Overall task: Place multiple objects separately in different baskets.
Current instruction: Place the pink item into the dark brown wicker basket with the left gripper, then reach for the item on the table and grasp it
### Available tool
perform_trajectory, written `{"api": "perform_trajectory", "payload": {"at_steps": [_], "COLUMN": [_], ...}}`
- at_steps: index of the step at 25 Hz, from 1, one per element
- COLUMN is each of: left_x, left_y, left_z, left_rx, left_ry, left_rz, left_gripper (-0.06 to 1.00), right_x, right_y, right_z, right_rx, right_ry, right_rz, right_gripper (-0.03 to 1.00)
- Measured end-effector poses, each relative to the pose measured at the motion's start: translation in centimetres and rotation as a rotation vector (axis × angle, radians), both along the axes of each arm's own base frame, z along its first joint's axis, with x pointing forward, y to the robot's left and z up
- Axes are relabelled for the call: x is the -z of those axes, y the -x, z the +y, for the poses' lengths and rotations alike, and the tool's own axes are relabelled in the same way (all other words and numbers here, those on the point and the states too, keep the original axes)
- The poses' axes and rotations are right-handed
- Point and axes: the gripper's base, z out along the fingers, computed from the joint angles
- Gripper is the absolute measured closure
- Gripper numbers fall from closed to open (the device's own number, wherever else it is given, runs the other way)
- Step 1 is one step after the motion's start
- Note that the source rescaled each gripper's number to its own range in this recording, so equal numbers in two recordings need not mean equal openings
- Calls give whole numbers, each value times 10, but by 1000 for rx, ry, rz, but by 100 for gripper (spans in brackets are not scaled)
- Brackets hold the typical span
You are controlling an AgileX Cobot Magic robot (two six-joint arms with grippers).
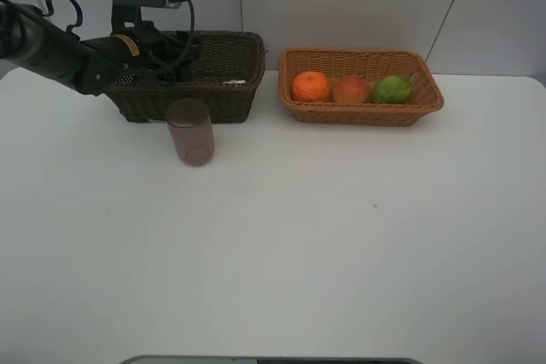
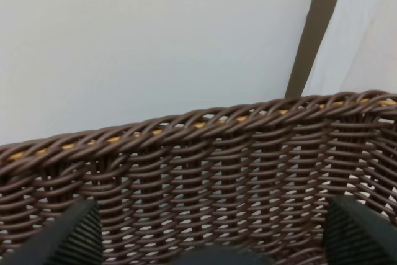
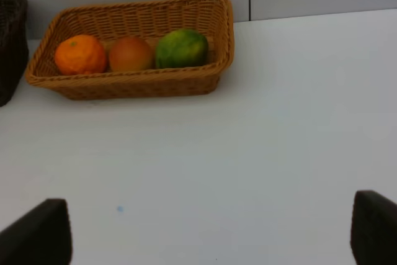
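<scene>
Left claw (image 1: 175, 59), fingers spread, empty, over dark brown wicker basket (image 1: 230, 95): lift straight clear before fetching translucent pink-purple cup (image 1: 191, 132).

Light was even and diffuse, leaving the white table (image 1: 341, 245) bright with mild glare and only soft shadows beside the baskets. Both wrist views were slightly soft, their nearest dark edges blurred.

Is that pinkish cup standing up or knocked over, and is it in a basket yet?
Upright and not in a basket: the translucent pink cup stands on the white table, just in front of the dark brown basket.
</scene>
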Motion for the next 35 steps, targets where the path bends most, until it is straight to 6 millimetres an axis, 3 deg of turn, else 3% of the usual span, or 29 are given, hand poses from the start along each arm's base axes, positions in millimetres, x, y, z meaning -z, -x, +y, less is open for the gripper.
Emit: {"api": "perform_trajectory", "payload": {"at_steps": [3,10,15,22,26,35], "left_x": [-9,-59,-93,-123,-127,-112], "left_y": [0,8,28,59,74,106], "left_z": [0,5,2,-3,-10,-28], "left_rx": [-4,-60,-122,-177,-188,-104], "left_ry": [1,13,-47,-162,-218,-388], "left_rz": [-7,73,215,377,465,738], "left_gripper": [3,3,3,3,3,3], "right_x": [0,0,0,0,0,0], "right_y": [0,0,0,0,0,0], "right_z": [0,0,0,0,0,0], "right_rx": [0,0,0,0,0,0], "right_ry": [0,0,0,0,0,0], "right_rz": [0,0,0,0,0,0], "right_gripper": [-3,-3,-3,-3,-3,-3]}}
